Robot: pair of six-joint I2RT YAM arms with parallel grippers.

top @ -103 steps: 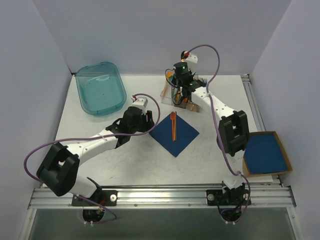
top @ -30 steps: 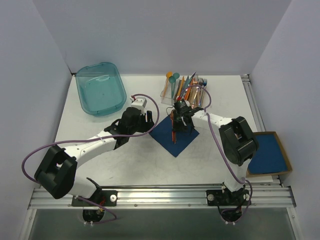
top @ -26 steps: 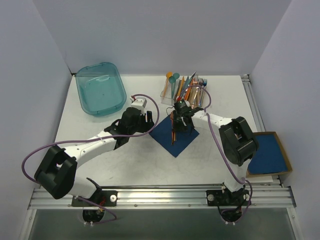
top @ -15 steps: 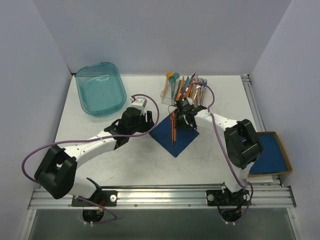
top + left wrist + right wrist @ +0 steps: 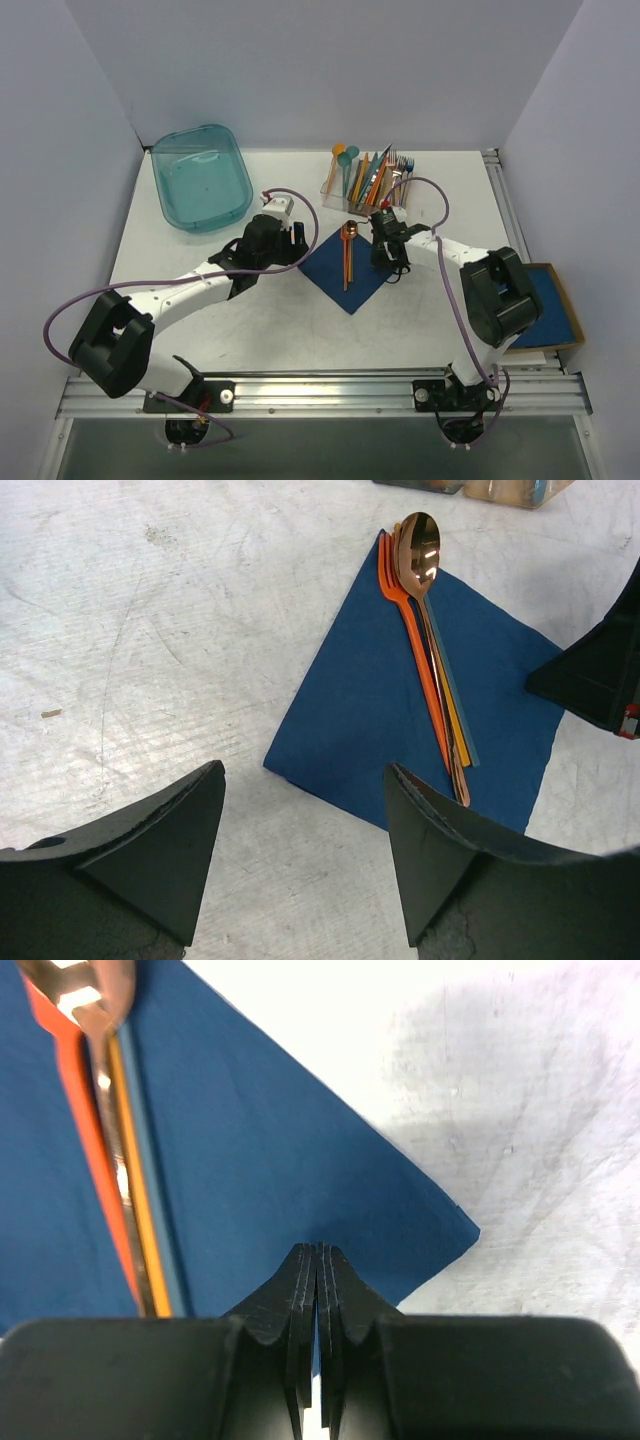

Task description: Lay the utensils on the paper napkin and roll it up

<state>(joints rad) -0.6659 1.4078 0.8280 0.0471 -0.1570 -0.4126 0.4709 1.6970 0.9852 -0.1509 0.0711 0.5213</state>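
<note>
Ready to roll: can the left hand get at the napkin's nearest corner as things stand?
Probably yes. The left hand is open just short of a bare corner of the blue napkin; the utensils lie along its middle, and the shut right hand sits at the opposite corner.

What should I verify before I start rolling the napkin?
1. Utensils on the paper napkin: ok, lying side by side along its diagonal.
2. Spoon fully on the sheet: not ok, its bowl pokes past the far corner.
3. Napkin flat, not folded: ok.
4. Left gripper ready: ok, open and empty, facing the napkin's near corner.
5. Right gripper empty: ok, shut on nothing, over the napkin's side corner.
6. Right fingertips off the paper: cannot tell.
</note>
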